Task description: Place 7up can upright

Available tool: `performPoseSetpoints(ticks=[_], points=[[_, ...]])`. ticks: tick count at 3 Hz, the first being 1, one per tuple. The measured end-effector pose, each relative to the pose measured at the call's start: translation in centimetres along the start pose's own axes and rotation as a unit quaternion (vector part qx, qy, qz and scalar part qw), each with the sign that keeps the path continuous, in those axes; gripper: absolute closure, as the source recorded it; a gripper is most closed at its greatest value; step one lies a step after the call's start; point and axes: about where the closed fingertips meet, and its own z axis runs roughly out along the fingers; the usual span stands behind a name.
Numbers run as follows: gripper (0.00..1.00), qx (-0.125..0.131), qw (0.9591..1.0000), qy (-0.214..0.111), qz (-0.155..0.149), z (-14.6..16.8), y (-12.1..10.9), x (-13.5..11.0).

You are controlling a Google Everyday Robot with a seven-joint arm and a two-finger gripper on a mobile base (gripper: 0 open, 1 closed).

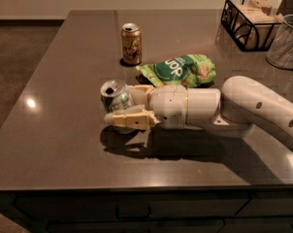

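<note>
The 7up can (116, 97) is silver-white with green markings. It stands about upright, its silver top tipped slightly toward the camera, just above the dark table (64, 130). My gripper (121, 107) reaches in from the right and is opening around the can: one cream finger (129, 119) crosses its front lower side, the other sits behind it. The can's base is hidden by the finger, so I cannot tell whether it touches the table.
A gold-brown can (131, 43) stands upright behind the gripper. A green chip bag (180, 70) lies just behind the wrist. A black wire basket (246, 21) and a mesh cup (286, 41) stand at the far right. The table's front edge is near.
</note>
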Motion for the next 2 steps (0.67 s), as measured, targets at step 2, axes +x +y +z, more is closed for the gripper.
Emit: performPoseSetpoints(ticks=[2], points=[[0.00, -0.001, 1.0000, 0.000, -0.001, 0.14, 0.09, -0.06]])
